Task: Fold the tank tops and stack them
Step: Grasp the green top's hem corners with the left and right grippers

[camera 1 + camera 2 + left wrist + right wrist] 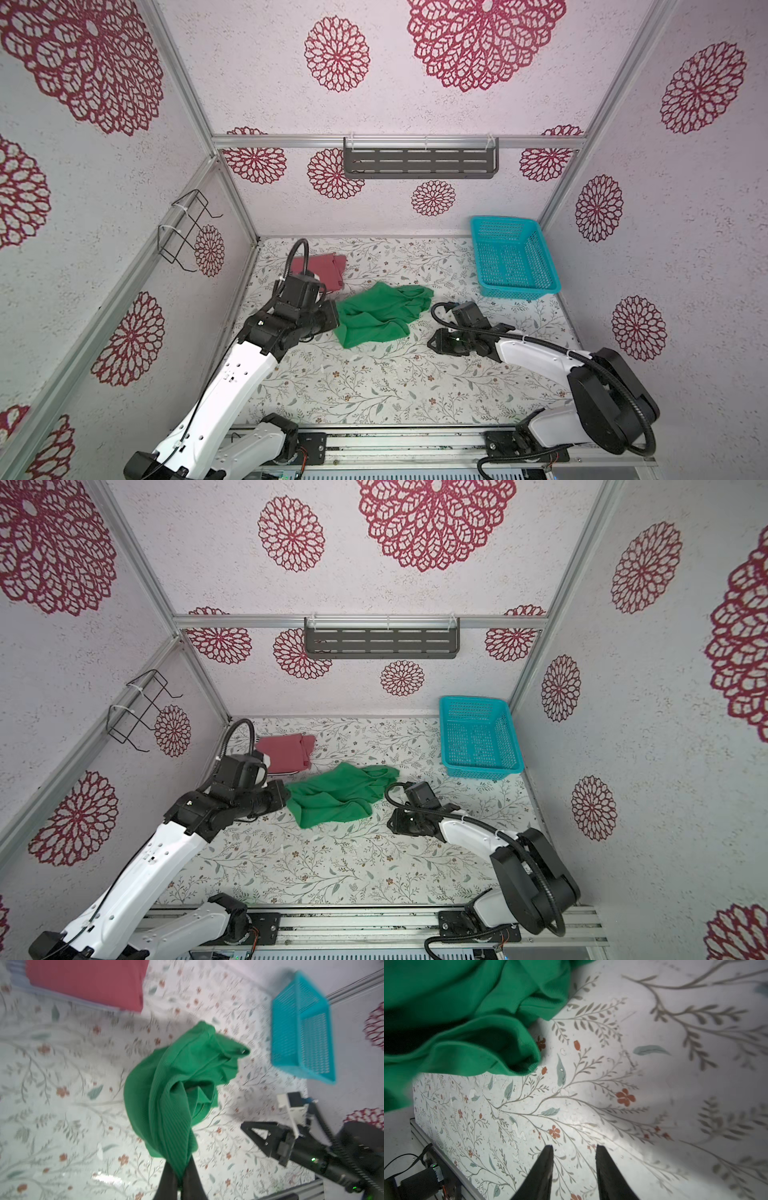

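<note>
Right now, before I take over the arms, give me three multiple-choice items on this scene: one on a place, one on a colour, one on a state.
1. Where on the table does the teal basket stand?
A) far right corner
B) near left corner
C) centre

2. What colour is the tank top in the left gripper?
A) red-pink
B) navy striped
C) green

3. How is the right gripper?
A) shut on cloth
B) open, holding nothing
C) shut on the basket

Answers:
1 A: both top views show it by the back and right walls.
2 C: the left wrist view shows green cloth pinched between the fingers.
3 B: the right wrist view shows parted fingers over bare table.
</note>
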You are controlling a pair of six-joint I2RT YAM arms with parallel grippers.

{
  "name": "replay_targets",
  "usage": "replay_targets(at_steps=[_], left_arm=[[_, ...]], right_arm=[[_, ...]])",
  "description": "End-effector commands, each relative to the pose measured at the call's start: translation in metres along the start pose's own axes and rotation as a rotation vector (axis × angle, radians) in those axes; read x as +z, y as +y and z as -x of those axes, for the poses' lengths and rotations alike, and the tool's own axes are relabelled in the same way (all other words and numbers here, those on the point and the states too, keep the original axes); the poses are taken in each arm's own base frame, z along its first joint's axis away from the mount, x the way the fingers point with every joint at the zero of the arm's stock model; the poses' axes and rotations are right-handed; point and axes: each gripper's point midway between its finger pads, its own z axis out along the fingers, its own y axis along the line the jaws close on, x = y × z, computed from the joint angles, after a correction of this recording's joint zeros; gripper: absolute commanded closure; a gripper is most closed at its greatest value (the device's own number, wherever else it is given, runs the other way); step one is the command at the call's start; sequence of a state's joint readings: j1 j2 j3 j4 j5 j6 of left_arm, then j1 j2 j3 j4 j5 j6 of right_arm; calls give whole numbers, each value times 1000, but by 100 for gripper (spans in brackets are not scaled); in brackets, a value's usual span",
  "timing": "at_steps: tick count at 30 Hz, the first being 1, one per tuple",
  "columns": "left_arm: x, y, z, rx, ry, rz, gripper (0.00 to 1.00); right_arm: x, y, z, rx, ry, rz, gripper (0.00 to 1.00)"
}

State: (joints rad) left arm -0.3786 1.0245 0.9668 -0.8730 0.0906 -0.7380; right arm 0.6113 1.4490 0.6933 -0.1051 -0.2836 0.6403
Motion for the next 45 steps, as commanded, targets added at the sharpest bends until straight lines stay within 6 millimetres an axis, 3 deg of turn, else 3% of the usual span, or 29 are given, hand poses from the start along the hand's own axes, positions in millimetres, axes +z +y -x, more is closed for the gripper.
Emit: replay_targets(at_steps=[1, 5, 13, 18, 22, 25, 29, 34, 36, 39, 41, 45], left_arm=[[4, 12, -23, -80, 61, -16, 100], [7, 37, -43, -112, 83, 49, 100], [11, 71, -69, -108, 170, 197, 98], [12, 80, -64, -137, 127, 242, 75], [18, 88, -64, -177, 98, 266, 54], [25, 91, -68, -231, 63, 235, 42], [35, 96, -72, -292, 33, 196, 37], [44, 102, -67, -336, 29, 173, 33], [43, 104, -64, -330, 25, 180, 32], [47, 104, -64, -313, 51, 195, 33], [50, 106, -65, -310, 76, 216, 34], [56, 103, -72, -274, 123, 243, 34]], right_arm=[[4, 33, 19, 12, -75, 58, 61], [10, 39, 25, 33, -116, 57, 63], [25, 28, 67, 111, -225, -21, 70], [46, 22, 77, 131, -209, -38, 70], [67, 36, 77, 105, -158, -6, 72], [65, 56, 59, 50, -107, 35, 74], [50, 65, 6, -74, 31, 36, 77], [47, 27, -77, -119, 312, -34, 84], [32, 11, -88, -131, 339, -86, 84], [13, 3, -71, -89, 269, -102, 84], [6, 4, -44, 12, 160, -72, 82], [11, 15, -4, 102, 8, -8, 72]])
